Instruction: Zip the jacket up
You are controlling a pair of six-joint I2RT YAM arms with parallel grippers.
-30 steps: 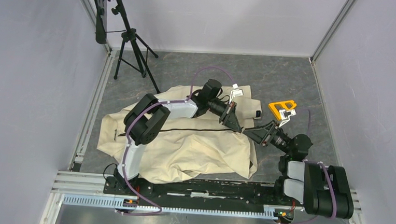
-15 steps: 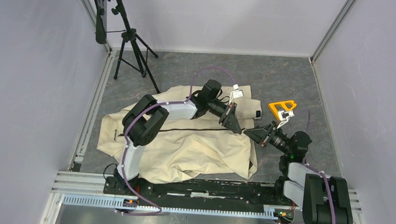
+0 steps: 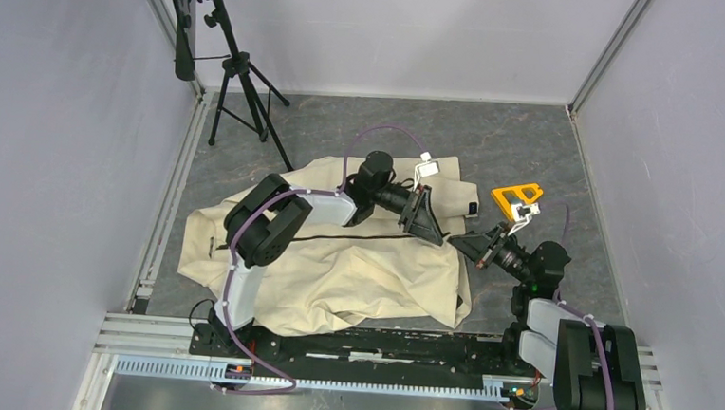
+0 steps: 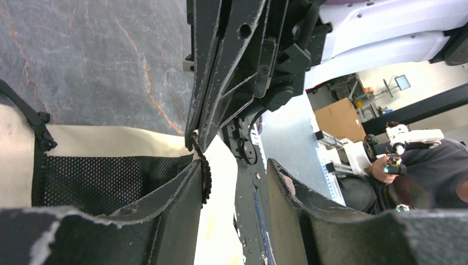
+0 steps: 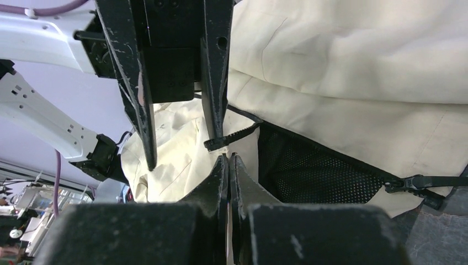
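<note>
The cream jacket (image 3: 336, 270) lies wrinkled on the grey floor, with its dark zipper line (image 3: 357, 235) running left to right. My right gripper (image 5: 228, 157) is shut on the jacket's edge just below a loose black strip of zipper teeth (image 5: 232, 135). It also shows in the top view (image 3: 458, 239). My left gripper (image 4: 234, 168) is open. Its fingers straddle that same corner, and the teeth strip (image 4: 205, 179) lies against its left finger. Black mesh lining (image 5: 314, 165) shows where the front is open. A black zipper slider (image 5: 416, 182) sits at the far right.
A yellow tool (image 3: 516, 195) lies on the floor right of the jacket, close to my right arm. A black tripod (image 3: 238, 83) stands at the back left. Grey walls close in three sides. The jacket's small black tag (image 3: 472, 209) is near both grippers.
My left arm's wrist has drawn back slightly to the left over the jacket. My right gripper has edged a little down and left and stays shut at the zipper end.
</note>
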